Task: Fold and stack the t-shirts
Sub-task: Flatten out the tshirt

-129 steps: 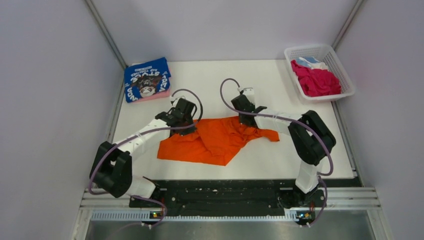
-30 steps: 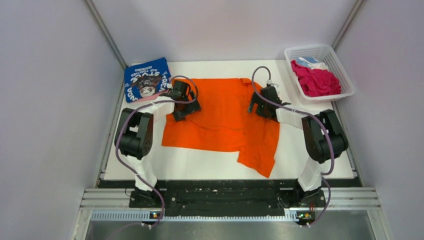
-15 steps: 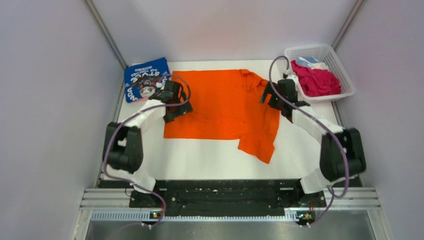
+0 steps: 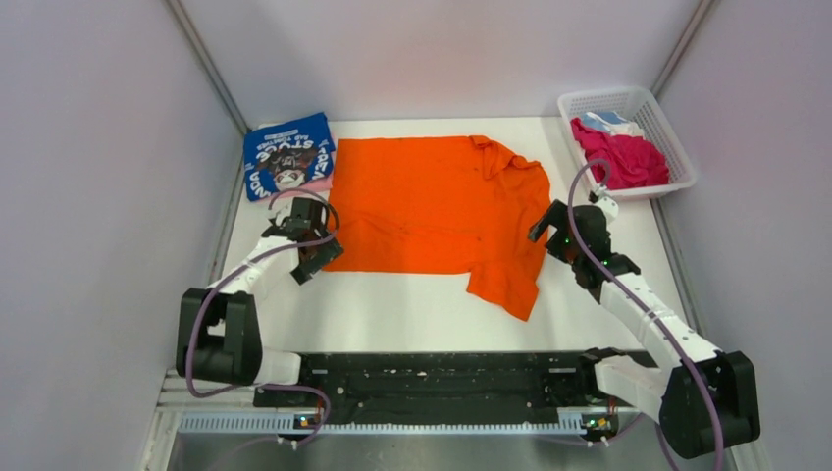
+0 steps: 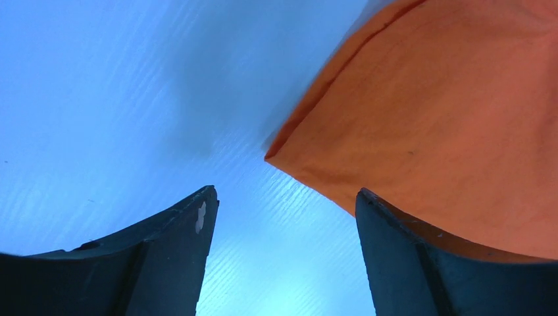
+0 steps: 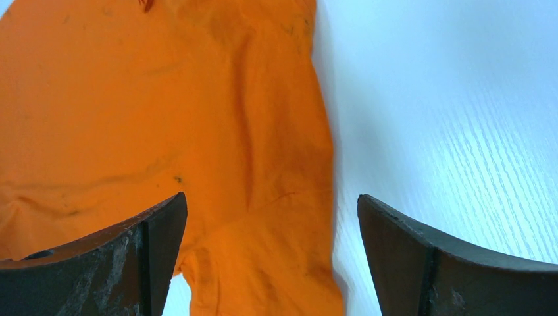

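Note:
An orange t-shirt (image 4: 442, 201) lies spread flat on the white table (image 4: 412, 309), with one sleeve (image 4: 505, 289) pointing toward the near edge. My left gripper (image 4: 316, 260) hovers open at the shirt's near-left corner. In the left wrist view that gripper (image 5: 286, 197) has bare table between its fingers, and the orange corner (image 5: 428, 112) lies just ahead on the right. My right gripper (image 4: 546, 228) is open over the shirt's right edge. In the right wrist view orange cloth (image 6: 197, 118) lies below the open gripper (image 6: 271, 197). A folded blue printed t-shirt (image 4: 289, 155) rests on a pink one (image 4: 316, 185) at the back left.
A white lattice basket (image 4: 610, 94) at the back right holds a magenta tee (image 4: 623, 159) and a light-blue one (image 4: 603, 121). Grey walls close in the table on the left, back and right. The black rail (image 4: 442, 378) with the arm bases runs along the near edge.
Both arms have drawn back toward the near edge, open and away from the shirt's far corners. The orange shirt now lies spread further back, its collar side flattened.

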